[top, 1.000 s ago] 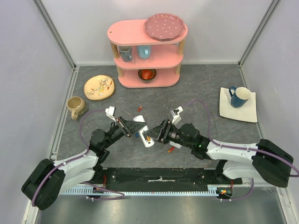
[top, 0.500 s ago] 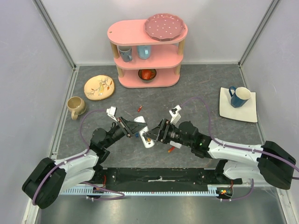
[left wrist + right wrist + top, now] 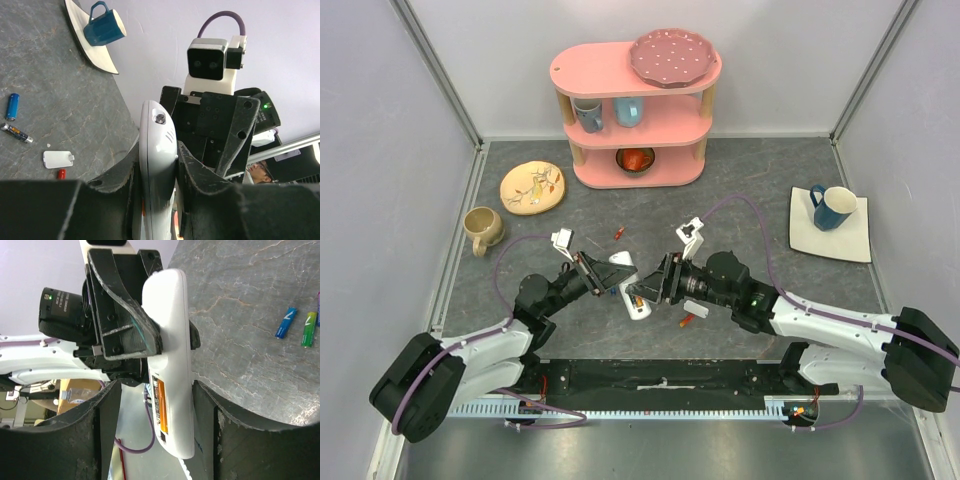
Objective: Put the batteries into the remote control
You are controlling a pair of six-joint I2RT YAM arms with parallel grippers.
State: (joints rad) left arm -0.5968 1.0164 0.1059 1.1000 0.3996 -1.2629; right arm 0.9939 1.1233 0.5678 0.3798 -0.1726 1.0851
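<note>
My left gripper [image 3: 159,167] is clamped on the slim white rectangular plastic remote control [image 3: 156,135], which is held in the air above the middle of the grey stone-patterned table [image 3: 750,190]. My right gripper [image 3: 156,390] has its jaws apart, straddling the same handset with a gap on one side. An orange-red cylindrical battery [image 3: 617,234] lies at twelve o'clock of the remote and another [image 3: 688,320] at four o'clock. A blue cell [image 3: 286,322] and a green cell [image 3: 309,329] lie side by side.
</note>
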